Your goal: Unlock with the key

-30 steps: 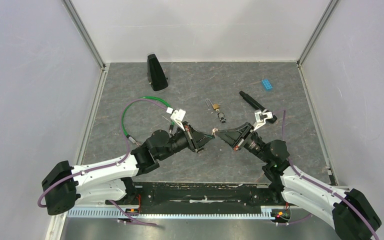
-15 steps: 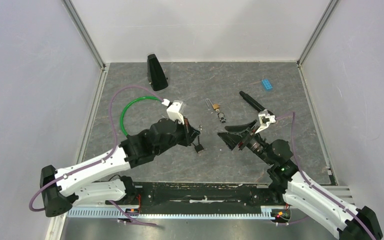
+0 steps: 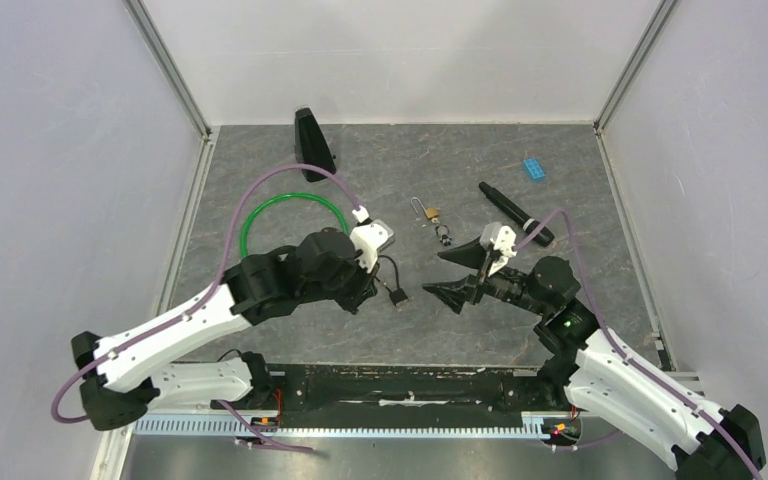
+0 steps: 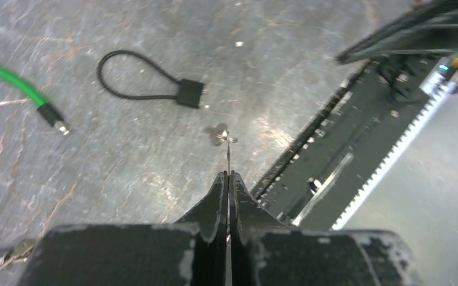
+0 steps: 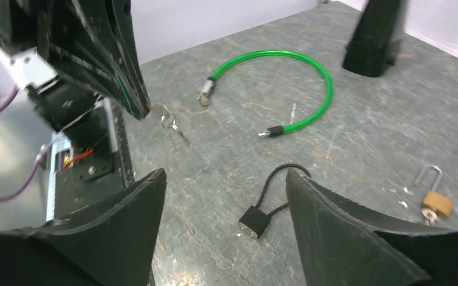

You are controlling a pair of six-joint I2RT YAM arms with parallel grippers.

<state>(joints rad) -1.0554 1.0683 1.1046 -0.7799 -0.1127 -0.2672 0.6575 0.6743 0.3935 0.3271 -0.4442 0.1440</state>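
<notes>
A small key (image 4: 228, 152) with a ring sticks out of my left gripper (image 4: 228, 174), which is shut on it and points down at the mat. The right wrist view shows the key (image 5: 170, 122) hanging below the left fingers (image 5: 128, 77). A black cable lock (image 3: 395, 290) lies on the mat between the two arms, its body (image 5: 253, 221) just beyond my right gripper (image 5: 225, 176). That gripper is open and holds nothing. A brass padlock (image 3: 430, 213) lies farther back.
A green cable loop (image 3: 290, 215) lies at the left, with a black wedge-shaped stand (image 3: 312, 145) behind it. A black pen (image 3: 513, 213) and a blue brick (image 3: 534, 168) are at the back right. Small dark keys (image 3: 444, 237) lie by the padlock. The black rail (image 4: 358, 149) lines the near edge.
A second ago both gripper tips met over the mat. The right gripper has opened. The left arm has swung left and turned downward with the key.
</notes>
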